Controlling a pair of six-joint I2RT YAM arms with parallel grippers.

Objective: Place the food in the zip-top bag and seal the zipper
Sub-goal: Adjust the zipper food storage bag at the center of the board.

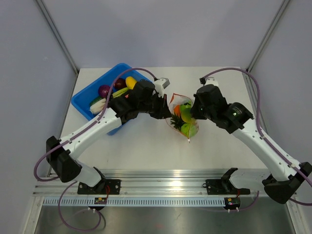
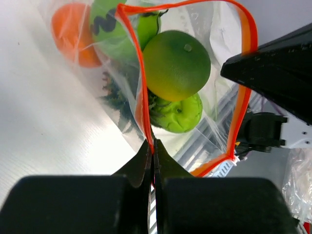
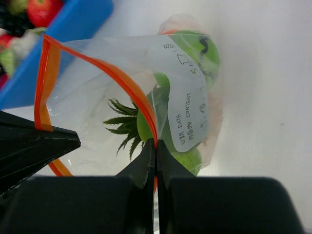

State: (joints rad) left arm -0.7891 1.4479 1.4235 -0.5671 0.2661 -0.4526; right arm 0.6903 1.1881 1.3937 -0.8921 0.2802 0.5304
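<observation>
The zip-top bag (image 1: pixel 181 116) sits mid-table between the arms, just right of the blue bin (image 1: pixel 87 100), with the food (image 2: pixel 175 66) inside and its zipper (image 2: pixel 247 44) gaping in a wide loop. The left gripper (image 2: pixel 152 146) is clenched on one stretch of that strip and the right gripper (image 3: pixel 156 146) on another across the opening. From where I stand, an uneven pull could slip the thin strip from a pinch or skew the tracks, leaving it unsealed.

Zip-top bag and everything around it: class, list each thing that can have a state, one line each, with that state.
zip-top bag: mouth open, food inside.
zipper: unsealed, its two sides spread apart.
left gripper: jaws shut on one side of the zipper.
right gripper: jaws shut on one side of the zipper.
blue bin: open-topped, holding other food.
</observation>
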